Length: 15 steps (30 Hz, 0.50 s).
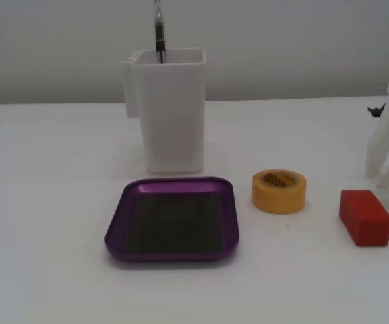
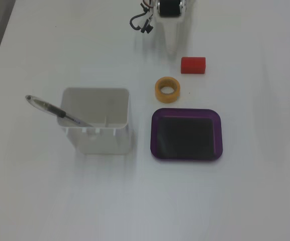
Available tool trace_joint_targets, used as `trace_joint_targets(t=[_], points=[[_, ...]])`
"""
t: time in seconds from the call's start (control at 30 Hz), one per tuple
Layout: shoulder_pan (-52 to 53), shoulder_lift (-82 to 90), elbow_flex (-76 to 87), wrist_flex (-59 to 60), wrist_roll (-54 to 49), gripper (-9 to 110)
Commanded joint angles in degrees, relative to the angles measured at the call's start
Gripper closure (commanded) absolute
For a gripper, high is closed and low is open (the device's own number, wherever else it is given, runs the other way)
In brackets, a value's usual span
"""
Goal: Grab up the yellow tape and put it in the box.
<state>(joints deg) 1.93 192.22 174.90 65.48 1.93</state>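
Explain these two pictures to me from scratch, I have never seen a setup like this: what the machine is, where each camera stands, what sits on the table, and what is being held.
The white shape is a small robot arm with a two-finger gripper. One fixed view looks across the white table from low at the front, with the arm at the right edge; the other looks down from above, with the arm at the top.

On the table lie a yellow tape roll, a red block, a shallow purple tray with nothing in it, and a tall white container with a pen in it.

The gripper holds nothing. Its fingers taper to one point, seemingly closed. The tape sits untouched between the tray and the block.
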Motion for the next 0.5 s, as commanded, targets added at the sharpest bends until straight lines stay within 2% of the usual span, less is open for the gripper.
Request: trace_joint_targets(t=[0.0, 0.47], points=[[-0.4, 5.5, 0.5, -0.7, 0.2, 102], [-0.4, 5.5, 0.5, -0.7, -0.4, 102]])
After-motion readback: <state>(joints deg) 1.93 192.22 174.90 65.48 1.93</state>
